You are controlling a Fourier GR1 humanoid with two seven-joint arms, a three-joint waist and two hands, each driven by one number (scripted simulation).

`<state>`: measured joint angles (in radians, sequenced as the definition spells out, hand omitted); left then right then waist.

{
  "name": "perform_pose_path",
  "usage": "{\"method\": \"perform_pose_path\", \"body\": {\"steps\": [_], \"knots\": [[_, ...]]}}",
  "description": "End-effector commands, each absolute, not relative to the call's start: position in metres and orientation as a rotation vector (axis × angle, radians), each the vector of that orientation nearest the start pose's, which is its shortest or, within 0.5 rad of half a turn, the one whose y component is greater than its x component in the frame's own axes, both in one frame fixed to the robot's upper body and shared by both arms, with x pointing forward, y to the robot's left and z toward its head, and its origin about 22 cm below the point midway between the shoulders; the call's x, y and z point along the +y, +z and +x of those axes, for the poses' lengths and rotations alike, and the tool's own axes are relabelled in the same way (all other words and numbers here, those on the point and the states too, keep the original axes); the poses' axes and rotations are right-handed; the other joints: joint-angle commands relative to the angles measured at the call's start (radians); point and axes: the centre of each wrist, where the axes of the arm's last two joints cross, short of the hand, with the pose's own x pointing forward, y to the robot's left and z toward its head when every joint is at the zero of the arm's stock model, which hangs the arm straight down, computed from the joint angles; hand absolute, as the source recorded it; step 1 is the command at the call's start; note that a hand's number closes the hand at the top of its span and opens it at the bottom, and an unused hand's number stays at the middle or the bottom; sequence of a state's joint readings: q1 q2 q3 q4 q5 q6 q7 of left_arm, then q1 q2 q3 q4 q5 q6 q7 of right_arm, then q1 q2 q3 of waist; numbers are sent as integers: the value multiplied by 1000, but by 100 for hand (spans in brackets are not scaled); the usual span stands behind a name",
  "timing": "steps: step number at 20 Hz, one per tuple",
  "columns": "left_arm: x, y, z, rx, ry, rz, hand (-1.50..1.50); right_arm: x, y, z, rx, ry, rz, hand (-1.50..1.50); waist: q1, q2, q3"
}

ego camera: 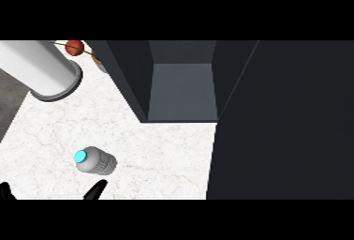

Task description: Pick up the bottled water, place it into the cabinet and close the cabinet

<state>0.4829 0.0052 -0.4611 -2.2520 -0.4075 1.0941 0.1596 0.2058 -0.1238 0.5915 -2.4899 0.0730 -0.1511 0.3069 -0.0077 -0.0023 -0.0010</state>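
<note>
- The pick-up has not begun, by my reckoning: the bottle [95, 161] stands free on the bench [159, 150], nothing touching it.
- It sits near the bench's front edge, left of the middle, well short of the cabinet [181, 89].
- Seen from above it is a stubby grey ribbed thing with a bright cyan cap, the cap toward the left.
- Only dark fingertips of a robot hand [97, 190] poke up at the front edge, just in front of the bottle and apart from it; more tips show at the front left corner. They look straight and hold nothing. Which arm they belong to I cannot tell, so I treat them as the left robot hand; the right one shows nowhere.
- The cabinet is open, its grey inside visible at the bench's back, and its dark door [283, 122] swings out over the right side.
- Next, I judge, the fingers must close round the bottle's body, then lift it back and right into the opening, clear of the door.
- A white cylinder [41, 70] lies at the back left corner, with red fruit [75, 47] beyond.
</note>
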Motion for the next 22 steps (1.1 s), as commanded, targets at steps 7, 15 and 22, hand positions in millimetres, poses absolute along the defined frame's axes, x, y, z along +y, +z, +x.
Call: {"method": "perform_pose_path", "body": {"steps": [7,15,22], "knots": [[199,58,144,-1591,782,741,-150,-170,191,94,-1997,199,275,-150,9,-2,-2],[214,10,157,-1569,754,728,-150,-167,176,93,-1998,210,281,-150,6,-4,-2],[216,-22,171,-1560,741,691,-150,-165,183,81,-1982,204,282,-150,-3,-3,-1]]}}
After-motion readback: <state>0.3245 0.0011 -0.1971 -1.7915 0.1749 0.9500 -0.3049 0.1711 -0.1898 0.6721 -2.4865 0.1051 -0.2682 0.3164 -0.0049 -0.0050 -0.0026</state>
